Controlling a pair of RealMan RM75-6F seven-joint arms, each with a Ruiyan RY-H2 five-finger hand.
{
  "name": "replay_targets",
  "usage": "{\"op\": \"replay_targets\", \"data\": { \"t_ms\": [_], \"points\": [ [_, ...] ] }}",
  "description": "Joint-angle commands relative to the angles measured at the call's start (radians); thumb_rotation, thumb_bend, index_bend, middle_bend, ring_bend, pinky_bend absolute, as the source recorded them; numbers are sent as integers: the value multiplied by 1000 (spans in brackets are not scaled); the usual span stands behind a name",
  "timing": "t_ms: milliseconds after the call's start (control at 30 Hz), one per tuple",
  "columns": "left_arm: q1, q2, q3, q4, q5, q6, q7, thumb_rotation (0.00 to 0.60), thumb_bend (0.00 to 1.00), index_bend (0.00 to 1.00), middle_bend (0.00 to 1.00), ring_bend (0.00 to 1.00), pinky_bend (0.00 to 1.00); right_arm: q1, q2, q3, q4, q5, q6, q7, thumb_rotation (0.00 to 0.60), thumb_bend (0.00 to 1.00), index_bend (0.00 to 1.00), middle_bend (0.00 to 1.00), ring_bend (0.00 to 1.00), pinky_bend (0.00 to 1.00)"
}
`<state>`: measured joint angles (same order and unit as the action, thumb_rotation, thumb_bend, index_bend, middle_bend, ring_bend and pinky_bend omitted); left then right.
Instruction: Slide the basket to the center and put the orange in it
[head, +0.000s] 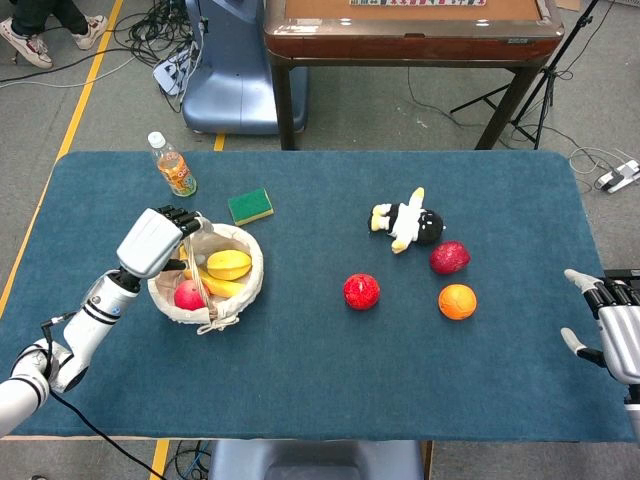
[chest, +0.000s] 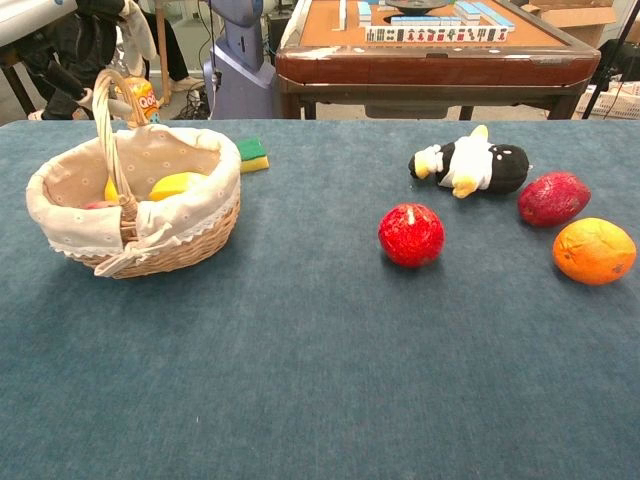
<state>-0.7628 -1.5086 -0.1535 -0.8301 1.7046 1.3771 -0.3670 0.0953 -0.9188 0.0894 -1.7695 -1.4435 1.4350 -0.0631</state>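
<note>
The left hand (head: 150, 243), fingers closing around the handle, is poised over the cloth-lined wicker basket (head: 240, 291); the table's centre lies at three o'clock.

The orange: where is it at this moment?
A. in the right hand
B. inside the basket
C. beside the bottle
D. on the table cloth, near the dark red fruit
D: the orange lies on the blue cloth beside the dark red fruit, far from the basket.

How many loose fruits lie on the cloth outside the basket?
3: a red pomegranate near centre, a dark red fruit beside the penguin toy, and the orange just in front of it.
</note>
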Motion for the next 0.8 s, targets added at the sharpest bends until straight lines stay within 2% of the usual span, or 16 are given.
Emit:
{"op": "replay_targets", "data": {
  "t_ms": [33,167,367,800],
  "points": [
    [-17,-37,3,55,-3,22,-20,600,112,620,583,615,683,2,-3,-1,5,2,-5,5,600,217,190,249,191,262],
    [-30,-58,0,94,-9,46,-25,600,112,692,654,676,731,0,-4,-2,12,5,-4,13,600,214,190,255,191,262],
    [-47,-71,-19,111,-32,81,-33,600,112,718,681,703,747,-3,-6,-4,18,8,-4,19,600,214,190,260,191,262],
    [-101,-79,-68,4,-73,102,79,600,111,698,682,684,755,-6,-9,-9,24,-6,2,26,600,214,190,261,191,262]
  ]
}}
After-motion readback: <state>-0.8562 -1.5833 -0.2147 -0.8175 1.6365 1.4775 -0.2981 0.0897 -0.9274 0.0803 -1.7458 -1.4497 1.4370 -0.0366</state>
